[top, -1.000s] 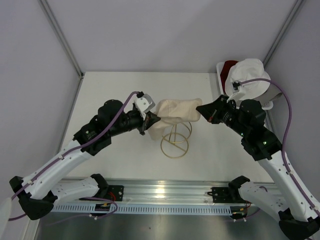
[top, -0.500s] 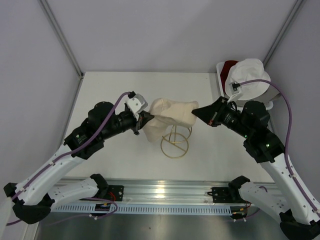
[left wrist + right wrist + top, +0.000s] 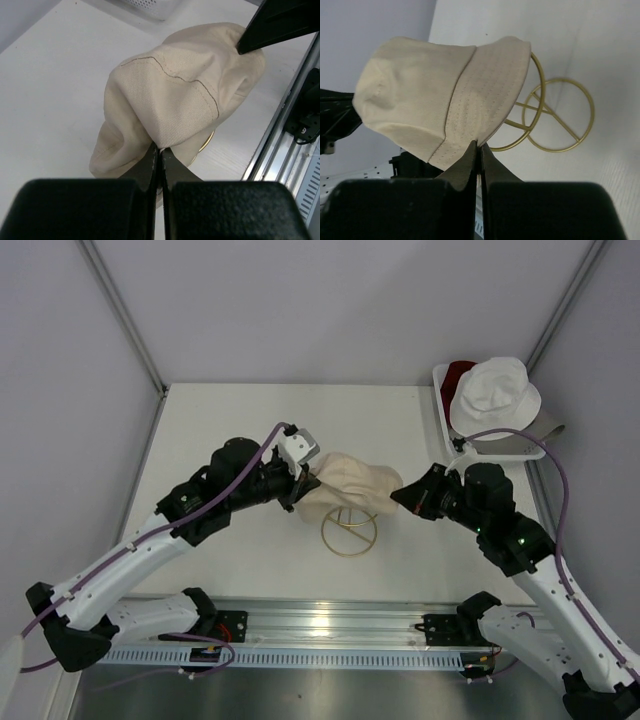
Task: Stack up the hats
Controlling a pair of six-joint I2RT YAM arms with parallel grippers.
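White arms [image 3: 130,562], purple cables [image 3: 566,508], matte black jaws

Top camera looks down from the near edge, wide across the table [image 3: 230,420]; both wrist cameras press close (facing each other), sharing the beige hat [image 3: 175,90] and gold stand [image 3: 560,120].

Dark red hat [image 3: 457,371] mostly behind white hat [image 3: 495,390]; gold stand [image 3: 323,534], its top under beige hat [image 3: 350,485].

Hat [image 3: 352,486] — matt cloth; stand [image 3: 555,125] — shiny mtl
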